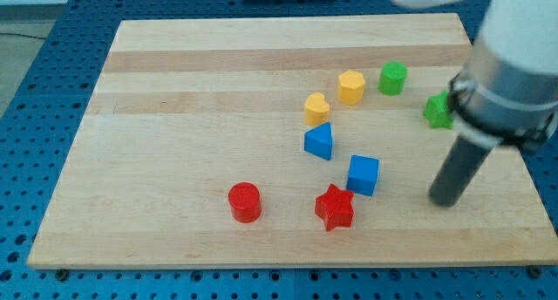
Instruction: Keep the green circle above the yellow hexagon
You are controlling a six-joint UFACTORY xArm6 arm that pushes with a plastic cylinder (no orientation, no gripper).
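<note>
The green circle [393, 78] sits near the view's upper right of the wooden board [174, 117]. The yellow hexagon [351, 86] lies just to its left and slightly lower, with a small gap between them. My tip [445, 200] rests on the board at the view's right, well below the green circle and to the right of the blue cube [363, 174]. It touches no block.
A yellow heart [316, 107] and a blue triangle [320, 141] lie left of and below the hexagon. A red star [335, 207] and a red circle [245, 201] sit near the view's bottom. A green star [438, 112] is partly hidden by the arm.
</note>
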